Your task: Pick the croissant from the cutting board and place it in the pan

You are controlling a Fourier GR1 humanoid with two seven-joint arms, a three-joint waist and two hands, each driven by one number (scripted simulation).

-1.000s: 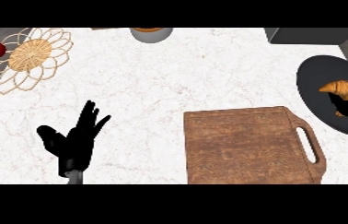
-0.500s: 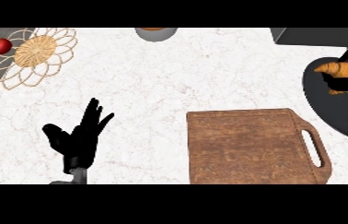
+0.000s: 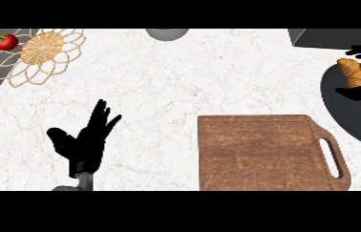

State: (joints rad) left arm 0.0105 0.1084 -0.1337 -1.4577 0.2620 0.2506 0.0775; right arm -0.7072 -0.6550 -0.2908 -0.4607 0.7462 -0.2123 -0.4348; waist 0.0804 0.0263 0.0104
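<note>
Black right hand (image 3: 355,50) round croissant (image 3: 347,69) over pan (image 3: 337,107).

black left hand (image 3: 84,142) on grey forearm (image 3: 84,181).

— What are you counting on the counter?

— I'm counting one cutting board (image 3: 264,152), one pan (image 3: 337,109) and one croissant (image 3: 349,71).

— How many hands are showing?

— Two are showing. The left hand (image 3: 88,141) is showing whole, and the right hand (image 3: 355,50) is only peeking in at the right edge.

— And what are you finding along the far side?

— I'm seeing one woven mat (image 3: 44,54), one red fruit (image 3: 7,41), one grey round vessel (image 3: 167,33) being cut off by the top edge, and one dark grey slab (image 3: 328,38) in the corner.

— Is anything coming in pairs?

— Only the hands are. Every other kind is showing up just once.
</note>
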